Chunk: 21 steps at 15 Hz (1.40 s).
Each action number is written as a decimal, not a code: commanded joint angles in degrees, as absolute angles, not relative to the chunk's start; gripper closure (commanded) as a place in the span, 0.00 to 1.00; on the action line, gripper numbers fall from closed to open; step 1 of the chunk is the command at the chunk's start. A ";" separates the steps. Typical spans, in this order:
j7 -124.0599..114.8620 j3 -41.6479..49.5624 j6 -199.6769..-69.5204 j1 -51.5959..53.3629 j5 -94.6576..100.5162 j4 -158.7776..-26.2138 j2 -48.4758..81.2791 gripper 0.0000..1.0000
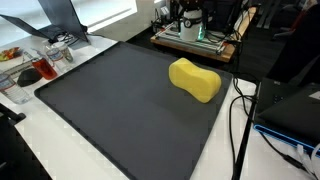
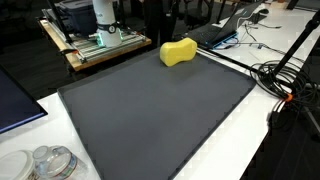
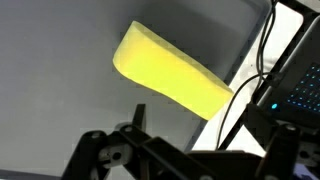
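Yellow sponge (image 3: pixel 170 75) lay on a dark grey mat (image 3: pixel 60 110) (near black cables (image 3: pixel 262 60)), gripper (image 3: pixel 200 140) hung above it, fingers apart, empty.

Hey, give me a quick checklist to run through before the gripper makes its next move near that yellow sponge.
1. Yellow sponge lies free on the dark mat, nothing on top: ok.
2. Gripper empty, jaws apart in the wrist view: ok.
3. Gripper is apart from the sponge, not touching: ok.
4. Black cables stay off the mat, though close beside the sponge: ok.
5. Arm position checked from outside: the arm shows at the top of both exterior views: ok.
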<state>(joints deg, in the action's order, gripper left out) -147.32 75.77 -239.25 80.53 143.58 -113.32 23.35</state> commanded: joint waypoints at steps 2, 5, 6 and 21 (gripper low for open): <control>-148.74 89.27 -242.31 99.19 143.64 -115.65 31.33 0.00; -146.19 91.43 -244.57 105.18 143.63 -115.22 35.19 0.00; -144.37 90.13 -242.72 106.21 143.63 -116.26 34.78 0.00; -132.39 78.23 -241.14 97.23 144.45 -103.55 36.22 0.00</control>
